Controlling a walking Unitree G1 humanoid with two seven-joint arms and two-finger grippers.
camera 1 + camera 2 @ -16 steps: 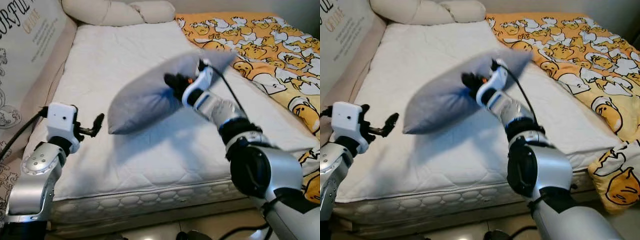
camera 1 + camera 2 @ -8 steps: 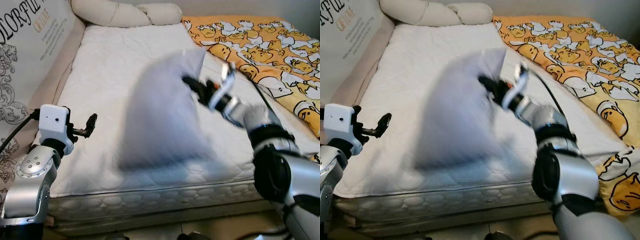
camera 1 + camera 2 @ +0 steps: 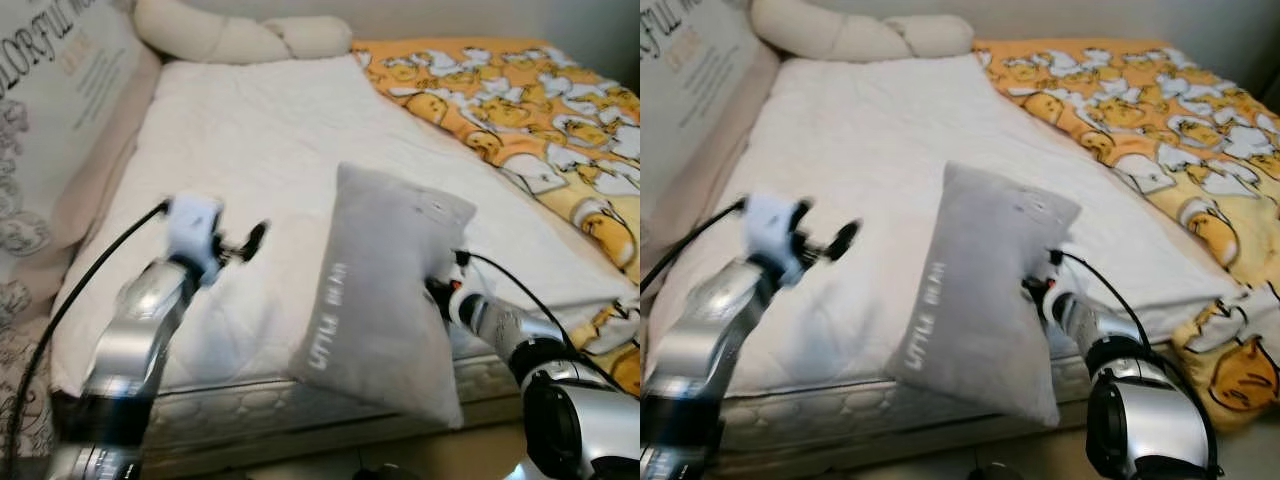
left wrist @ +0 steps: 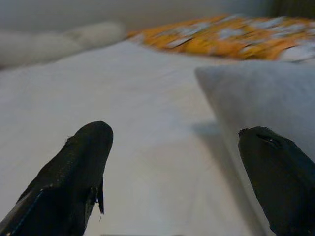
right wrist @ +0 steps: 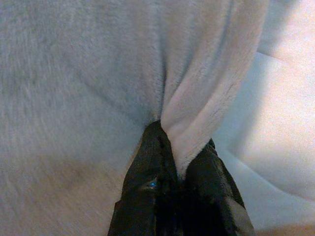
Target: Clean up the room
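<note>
Grey plush fabric is bunched tight between the right gripper's [image 5: 179,162] two black fingers, which are pinched together on a fold at the edge of the grey pillow [image 3: 385,290]. From the head camera, that right gripper [image 3: 440,292] sits at the pillow's right-hand edge, low over the near right corner of the mattress [image 3: 270,150], with a black cable looping off its wrist. The pillow hangs to the left of the gripper, tilted, its upper corners over the white quilted mattress top and its lower end drooping past the mattress's front edge. It is a long rectangular cushion in soft grey, with "LITTLE BEAR" lettered in white along one long side and a slight crease where the gripper grabs it.

Over on the left, the left gripper [image 3: 245,240] hovers above the mattress, well apart from the pillow, its arm blurred. In its wrist view the two black fingers [image 4: 74,172] stand wide apart with nothing between them, and the grey pillow [image 4: 266,98] lies ahead of them on the white sheet.

Beyond the pillow, an orange-yellow blanket [image 3: 520,100] printed with cartoon egg figures covers the right side of the bed and spills over its near right corner. A cream knotted cushion [image 3: 240,35] rests at the head of the mattress, and a pale printed panel [image 3: 50,110] leans along the left side.
</note>
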